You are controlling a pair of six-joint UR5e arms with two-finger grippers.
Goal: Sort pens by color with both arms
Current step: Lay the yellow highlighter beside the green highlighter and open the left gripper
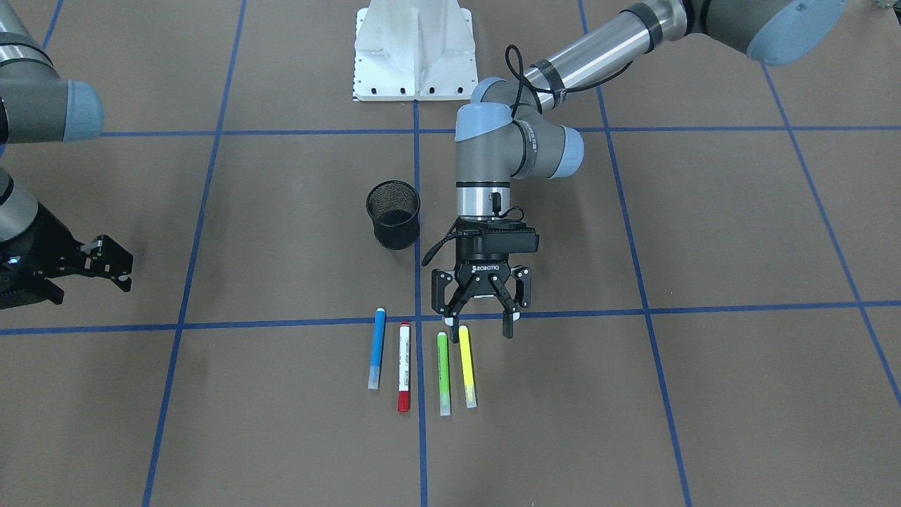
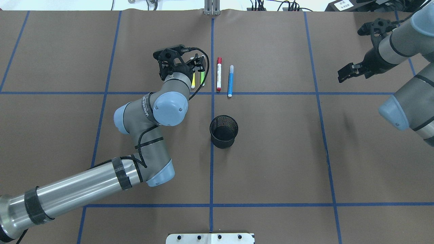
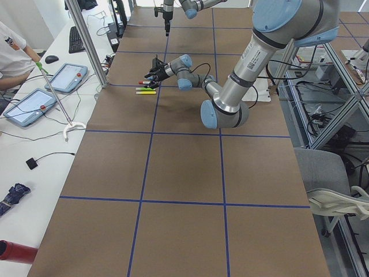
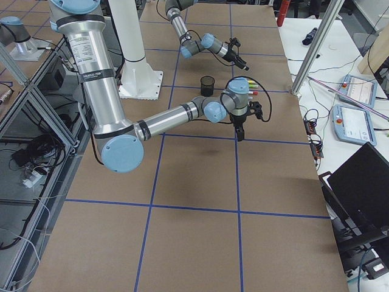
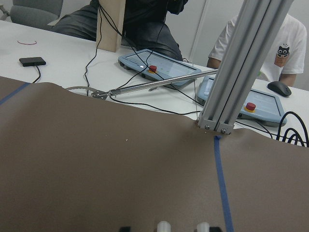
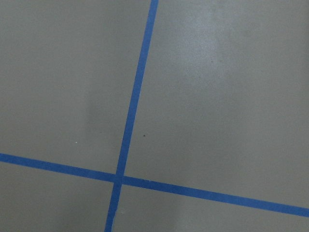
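Four pens lie side by side near the table's middle: blue (image 1: 377, 348), white with a red cap (image 1: 404, 366), lime green (image 1: 443, 373) and yellow (image 1: 467, 366). In the overhead view they are yellow (image 2: 193, 81), green (image 2: 202, 77), red-capped (image 2: 218, 74) and blue (image 2: 230, 81). My left gripper (image 1: 481, 327) is steeply tilted, open, over the ends of the pens nearest the robot. Its fingers straddle the tip of the yellow pen, and one finger stands between yellow and green. It holds nothing. My right gripper (image 1: 105, 264) hangs open and empty far off to the side (image 2: 346, 73).
A black mesh cup (image 1: 393, 215) stands upright between the pens and the white metal base (image 1: 415, 53). Blue tape lines grid the brown table. Past the far edge are an aluminium post (image 5: 241, 72), control tablets, cables and seated people.
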